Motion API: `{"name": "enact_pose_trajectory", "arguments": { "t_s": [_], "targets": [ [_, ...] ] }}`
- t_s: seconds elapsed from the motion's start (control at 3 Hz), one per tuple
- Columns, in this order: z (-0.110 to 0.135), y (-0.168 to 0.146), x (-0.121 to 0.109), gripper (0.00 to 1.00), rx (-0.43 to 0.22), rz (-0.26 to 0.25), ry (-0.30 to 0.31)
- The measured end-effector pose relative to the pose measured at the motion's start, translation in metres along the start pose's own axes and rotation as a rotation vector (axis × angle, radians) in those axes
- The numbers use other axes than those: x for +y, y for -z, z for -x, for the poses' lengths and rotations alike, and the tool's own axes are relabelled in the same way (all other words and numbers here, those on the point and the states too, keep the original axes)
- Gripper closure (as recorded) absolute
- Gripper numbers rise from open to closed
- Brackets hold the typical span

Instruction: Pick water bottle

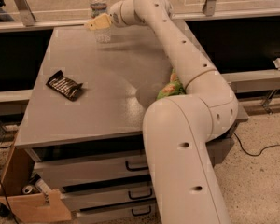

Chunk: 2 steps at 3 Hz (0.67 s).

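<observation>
The water bottle [98,6] stands upright at the far edge of the grey table [107,78], clear with a white cap and a pale label band. My gripper [97,23] with yellowish fingers reaches across the table and sits right in front of the bottle's lower body, covering part of it. Whether it touches the bottle does not show.
A dark snack packet [64,85] lies on the table's left side. A green chip bag [170,88] lies at the right, mostly hidden behind my arm. Drawers [107,169] sit under the table. A cardboard box [32,206] stands on the floor at the left.
</observation>
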<state>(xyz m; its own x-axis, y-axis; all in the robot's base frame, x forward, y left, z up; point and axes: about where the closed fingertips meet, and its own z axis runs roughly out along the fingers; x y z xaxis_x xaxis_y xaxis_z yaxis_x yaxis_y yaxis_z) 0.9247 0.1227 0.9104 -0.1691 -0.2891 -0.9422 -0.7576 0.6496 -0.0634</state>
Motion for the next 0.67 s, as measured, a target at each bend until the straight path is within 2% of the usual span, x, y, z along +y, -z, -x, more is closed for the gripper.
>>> {"name": "enact_pose_trajectory", "arguments": {
  "t_s": [0.33, 0.67],
  "targets": [
    [0.0, -0.0101, -0.0106, 0.25, -0.015, -0.036, -0.049],
    [0.0051, -0.0092, -0.0143, 0.47, -0.029, -0.042, -0.072]
  ]
}}
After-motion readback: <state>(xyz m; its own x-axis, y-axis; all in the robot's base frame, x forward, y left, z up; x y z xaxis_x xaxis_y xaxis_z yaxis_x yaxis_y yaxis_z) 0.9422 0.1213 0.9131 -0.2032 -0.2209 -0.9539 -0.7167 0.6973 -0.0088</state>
